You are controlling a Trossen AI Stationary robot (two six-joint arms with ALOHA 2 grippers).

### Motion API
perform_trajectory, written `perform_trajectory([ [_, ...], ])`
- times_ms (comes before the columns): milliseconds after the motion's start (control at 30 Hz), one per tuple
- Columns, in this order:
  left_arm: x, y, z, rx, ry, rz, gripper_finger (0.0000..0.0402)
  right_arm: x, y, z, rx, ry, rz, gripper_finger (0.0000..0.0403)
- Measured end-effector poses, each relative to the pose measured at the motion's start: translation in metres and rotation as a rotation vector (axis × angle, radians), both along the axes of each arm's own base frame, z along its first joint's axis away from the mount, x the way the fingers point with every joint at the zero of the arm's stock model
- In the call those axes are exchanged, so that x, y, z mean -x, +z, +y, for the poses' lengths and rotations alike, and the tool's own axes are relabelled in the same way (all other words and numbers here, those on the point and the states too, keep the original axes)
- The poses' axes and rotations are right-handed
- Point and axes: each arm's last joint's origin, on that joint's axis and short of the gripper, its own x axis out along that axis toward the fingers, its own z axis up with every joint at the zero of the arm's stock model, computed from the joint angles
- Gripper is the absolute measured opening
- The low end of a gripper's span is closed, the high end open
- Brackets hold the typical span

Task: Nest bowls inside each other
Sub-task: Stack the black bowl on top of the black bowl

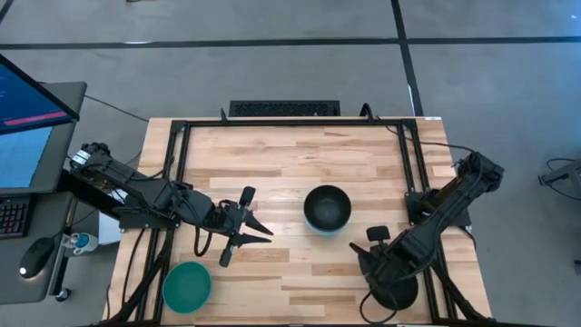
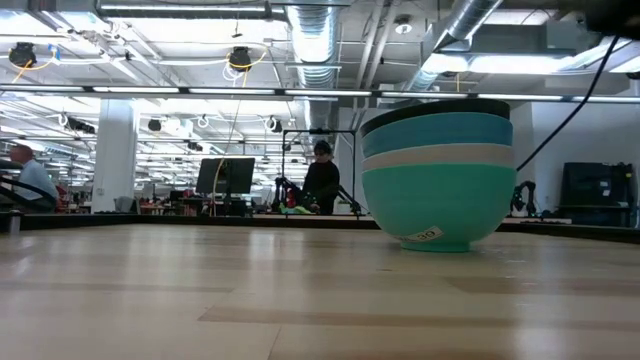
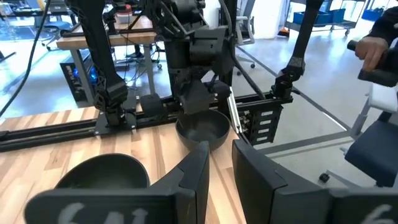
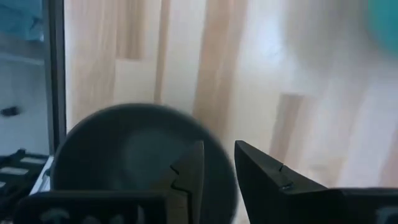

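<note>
Two dark arms work over the pale wood-plank table [image 1: 290,163], which sits inside a black metal frame [image 1: 182,136] running along its edges. Biggest task item is the nested stack of bowls [image 2: 438,175] near table centre: low view shows a black rim on top, then cyan-blue, white, and a cyan-blue bowl at the bottom carrying a small sticker; from above the black inner bowl [image 1: 327,208] shows, with a cyan-blue edge beneath it. Lone teal-green round bowl [image 1: 187,286] sits at the near left corner, well apart from the stack, nothing in it. Lone black round bowl [image 4: 140,158] is at the near right edge, mostly covered from above by the right arm. Right gripper [image 4: 217,168] hangs directly over that bowl, fingers slightly parted with one tip over the bowl's inside and the other outside the rim; cannot tell if they touch it. Left gripper [image 1: 256,229] is left of the stack, between it and the teal bowl, fingers only slightly parted, nothing held. Off-table on the left: a monitor [image 1: 27,113], a mouse [image 1: 34,257]. Black keyboard-like bar [image 1: 284,108] lies beyond the far edge. Low view shows a person [image 2: 322,178] standing far behind.
</note>
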Motion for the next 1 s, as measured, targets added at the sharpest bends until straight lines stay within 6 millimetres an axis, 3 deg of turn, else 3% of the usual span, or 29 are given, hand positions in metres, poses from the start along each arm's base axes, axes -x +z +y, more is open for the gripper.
perform_trajectory([
  [133, 0.0, 0.0, 0.0, 0.001, -0.003, 0.0, 0.0061, 0.005, -0.011, 0.003, -0.022, 0.0, 0.028, 0.0113],
  [467, 0.0, 0.0, 0.0, 0.009, -0.001, 0.001, 0.0061, 0.007, -0.018, 0.0, 0.003, 0.041, 0.023, 0.0113],
  [1000, 0.0, 0.0, 0.0, 0.012, 0.006, -0.001, 0.0061, 0.007, -0.04, -0.013, 0.038, 0.011, 0.059, 0.0113],
])
